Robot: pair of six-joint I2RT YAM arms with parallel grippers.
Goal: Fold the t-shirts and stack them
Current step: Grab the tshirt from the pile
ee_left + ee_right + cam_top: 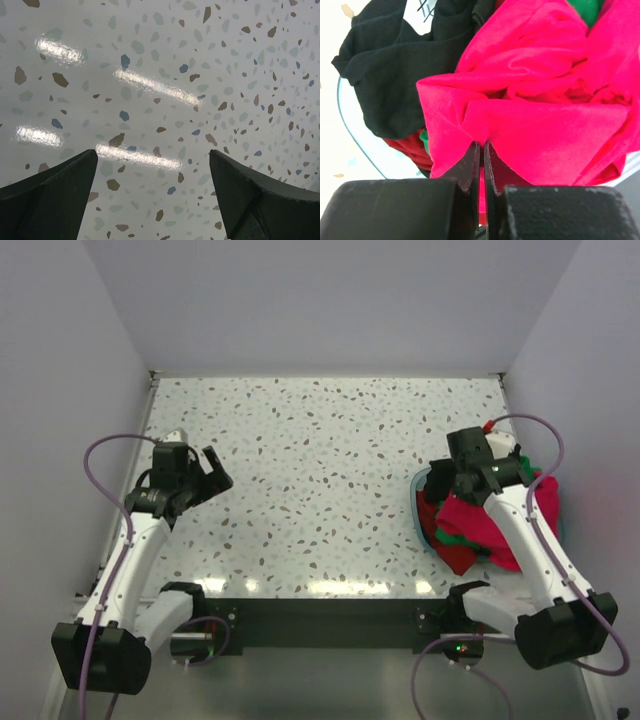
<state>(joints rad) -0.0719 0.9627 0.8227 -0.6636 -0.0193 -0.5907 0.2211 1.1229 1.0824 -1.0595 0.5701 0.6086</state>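
A bright crimson-red t-shirt point(478, 522) lies crumpled on top of a pile in the light blue basket point(419, 502) at the right of the table. My right gripper point(482, 145) is shut on a fold of this crimson shirt point(530, 115). A black t-shirt point(395, 65), a darker red one point(407, 147) and a green one point(585, 9) lie under and around it. My left gripper point(215, 472) hovers over bare table at the left. In the left wrist view it point(152, 165) is open and empty, its fingers point(55, 192) wide apart.
The speckled white table point(320, 470) spans the middle. Grey walls close it in at the back and both sides. The basket stands against the right wall, with purple cables looping by both arms.
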